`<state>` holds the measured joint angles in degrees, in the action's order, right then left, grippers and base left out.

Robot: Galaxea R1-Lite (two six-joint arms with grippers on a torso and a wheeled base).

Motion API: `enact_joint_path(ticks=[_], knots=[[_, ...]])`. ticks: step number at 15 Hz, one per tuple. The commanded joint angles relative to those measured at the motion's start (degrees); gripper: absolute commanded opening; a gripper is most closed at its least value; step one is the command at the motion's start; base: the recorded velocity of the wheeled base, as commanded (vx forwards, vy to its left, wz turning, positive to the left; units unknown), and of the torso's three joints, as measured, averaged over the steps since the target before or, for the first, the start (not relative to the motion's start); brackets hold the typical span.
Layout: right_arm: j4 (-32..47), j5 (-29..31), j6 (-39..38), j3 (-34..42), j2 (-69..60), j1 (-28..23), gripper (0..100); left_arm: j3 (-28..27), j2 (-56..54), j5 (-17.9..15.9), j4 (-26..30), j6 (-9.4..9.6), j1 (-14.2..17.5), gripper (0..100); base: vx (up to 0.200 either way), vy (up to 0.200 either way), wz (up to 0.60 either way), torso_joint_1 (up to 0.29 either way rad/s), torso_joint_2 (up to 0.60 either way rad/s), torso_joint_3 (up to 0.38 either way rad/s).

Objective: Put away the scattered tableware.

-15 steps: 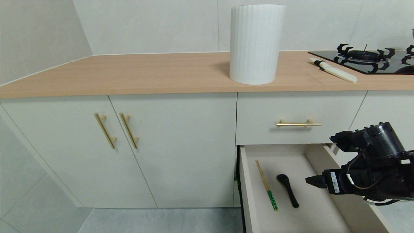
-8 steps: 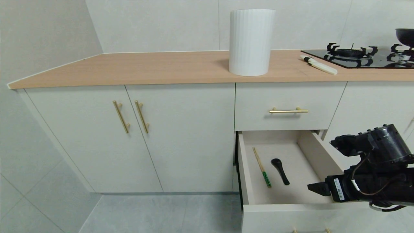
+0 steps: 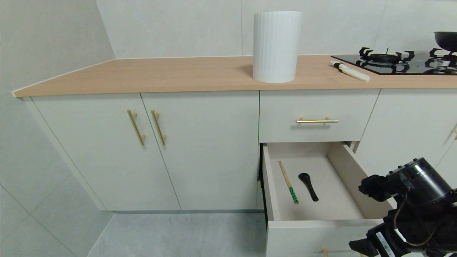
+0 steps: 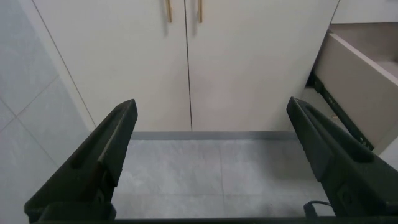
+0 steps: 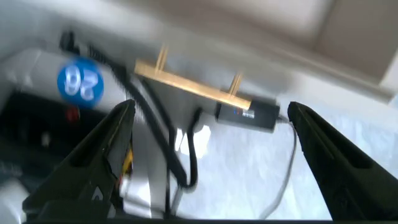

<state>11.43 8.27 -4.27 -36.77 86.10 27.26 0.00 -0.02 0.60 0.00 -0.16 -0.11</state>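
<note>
In the open lower drawer (image 3: 342, 170), the chopsticks (image 3: 288, 182) and a black spoon (image 3: 309, 186) lie side by side, not touching; a white knife (image 3: 350, 71) is still on the counter (image 3: 178, 73).
The right gripper (image 5: 210, 109), spread and empty, faces the drawer's brass handle (image 5: 193, 86). The left gripper (image 4: 209, 106), also spread, hangs before the cupboard doors (image 4: 186, 56). Probably the handle comes next, which calls for the right arm kept low at the drawer front.

The chopsticks (image 3: 287, 181) are pale wood with green ends (the tips at 5 o'clock). At their 3 o'clock the spoon (image 3: 308, 185) is black. The ribbed canister (image 3: 276, 46) is white.
</note>
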Motion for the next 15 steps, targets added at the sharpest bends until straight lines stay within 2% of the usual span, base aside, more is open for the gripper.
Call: enact_joint_path(ticks=[1, 9, 15], knots=[[1.7, -0.1, 0.0, -0.1, 1.2, 1.6, 100, 0.0, 0.0, 0.0, 0.0, -0.02, 0.0, 100, 0.000, 0.000, 0.00, 0.000, 0.00, 0.000], [2.2, -1.0, -1.0, -2.6, 9.6, 1.5, 100, 0.0, 0.0, 0.0, 0.0, -0.02, 0.0, 100, 0.000, 0.000, 0.00, 0.000, 0.00, 0.000], [0.5, -0.5, -8.5, -6.0, 14.4, 1.2, 100, 0.0, 0.0, 0.0, 0.0, -0.02, 0.0, 100, 0.000, 0.000, 0.00, 0.000, 0.00, 0.000]])
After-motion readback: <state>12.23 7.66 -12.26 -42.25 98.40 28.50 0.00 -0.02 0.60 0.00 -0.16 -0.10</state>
